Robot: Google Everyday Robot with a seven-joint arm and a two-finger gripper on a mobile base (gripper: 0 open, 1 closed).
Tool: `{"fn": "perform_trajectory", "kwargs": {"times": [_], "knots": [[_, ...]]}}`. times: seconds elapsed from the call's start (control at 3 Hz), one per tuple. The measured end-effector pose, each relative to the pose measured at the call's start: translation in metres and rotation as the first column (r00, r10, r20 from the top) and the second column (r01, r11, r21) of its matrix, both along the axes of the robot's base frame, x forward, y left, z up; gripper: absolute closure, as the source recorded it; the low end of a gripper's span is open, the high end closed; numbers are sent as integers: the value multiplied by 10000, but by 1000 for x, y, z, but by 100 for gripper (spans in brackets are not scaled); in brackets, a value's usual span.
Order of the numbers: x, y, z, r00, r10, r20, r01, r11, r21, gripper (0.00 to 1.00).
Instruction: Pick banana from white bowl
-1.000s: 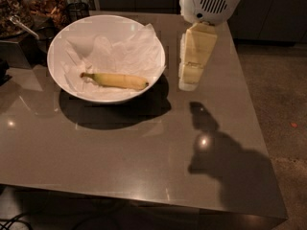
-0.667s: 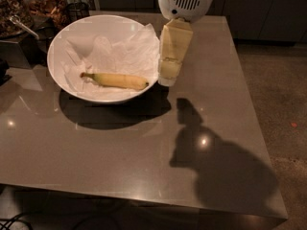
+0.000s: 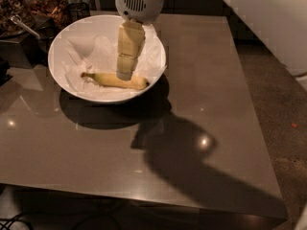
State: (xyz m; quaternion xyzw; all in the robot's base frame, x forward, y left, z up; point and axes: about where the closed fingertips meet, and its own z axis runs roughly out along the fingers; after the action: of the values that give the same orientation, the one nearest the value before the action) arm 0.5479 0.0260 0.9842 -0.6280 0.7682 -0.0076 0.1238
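Note:
A slim yellow banana lies on crumpled white paper in the white bowl at the table's back left, stem to the left, dark tip to the right. My gripper, pale yellow and blocky under a white wrist housing, hangs above the bowl. Its tips sit right over the banana's middle, well above it.
The bowl stands on a glossy grey-brown table. Dark containers with a utensil crowd the back left corner. The arm's shadow falls across the table's front right. Floor shows past the right edge.
My gripper has moved left from beside the bowl's right rim to above the bowl, over the banana. The banana has not moved.

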Motion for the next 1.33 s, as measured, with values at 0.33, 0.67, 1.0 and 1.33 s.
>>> {"fn": "perform_trajectory", "kwargs": {"times": [0.33, 0.67, 1.0, 1.33], "knots": [[17, 19, -11, 9991, -206, -376, 214, 9995, 221, 0], [34, 32, -25, 9967, -295, -754, 323, 9988, 362, 0], [43, 40, -41, 9931, -323, -1125, 366, 9987, 367, 12], [49, 45, -57, 9883, -370, -1480, 421, 9986, 315, 24]]}}
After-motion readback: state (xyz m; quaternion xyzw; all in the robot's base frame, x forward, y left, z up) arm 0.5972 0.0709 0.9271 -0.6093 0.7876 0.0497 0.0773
